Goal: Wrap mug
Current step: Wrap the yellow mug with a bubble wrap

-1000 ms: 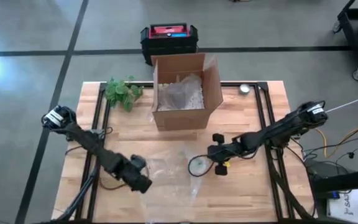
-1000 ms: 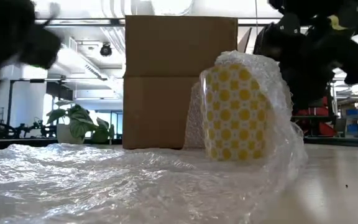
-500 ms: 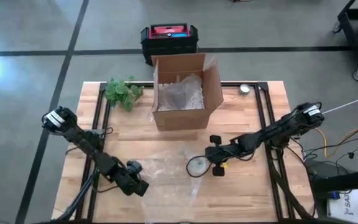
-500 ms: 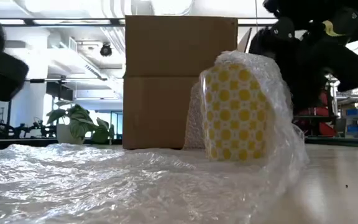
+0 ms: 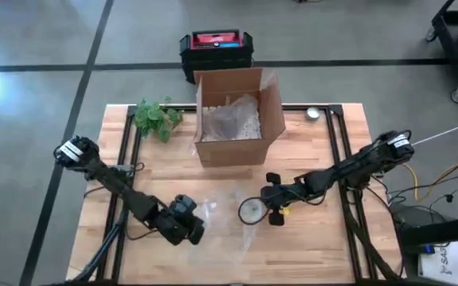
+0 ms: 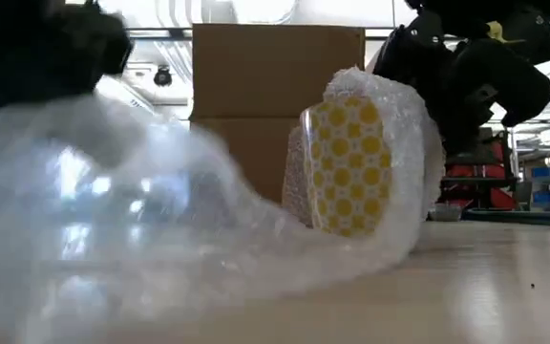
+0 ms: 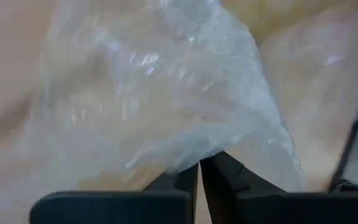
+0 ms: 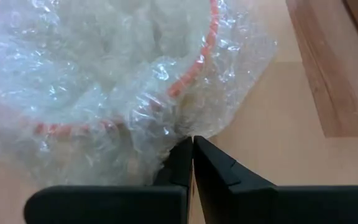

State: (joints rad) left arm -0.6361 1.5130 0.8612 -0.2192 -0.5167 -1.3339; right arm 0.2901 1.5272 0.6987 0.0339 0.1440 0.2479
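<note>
A yellow-dotted mug [image 6: 349, 167] with an orange rim [image 8: 194, 68] stands on the wooden table, tilted a little, with clear bubble wrap [image 6: 160, 229] around it. The wrap's loose sheet [image 5: 217, 218] spreads toward the table's left. My left gripper [image 5: 191, 228] is shut on that sheet's left end. My right gripper [image 5: 270, 200] is shut on the wrap at the mug's right side. My left gripper pinches the loose sheet's left edge [image 7: 194, 155] between its two fingers. That end is raised off the table and billows slack [image 6: 94, 201]; the sheet's part toward the mug stays on the table. My right gripper pinches bunched bubble wrap [image 8: 182, 134] just outside the mug's rim between its two fingers, coming from the table's right. The wrap there lies gathered against the mug's side.
An open cardboard box [image 5: 233, 119] with packing fill stands behind the mug at the table's middle far side. A green plant [image 5: 156, 117] lies at the far left, a small round thing [image 5: 313, 114] at the far right. A black and red case [image 5: 215, 49] sits on the floor beyond.
My left gripper has shut on the loose sheet's left edge and moved toward the mug, raising that end off the table into a billow. The mug has tipped slightly. My right gripper has shifted a little toward the table's left, staying shut.
</note>
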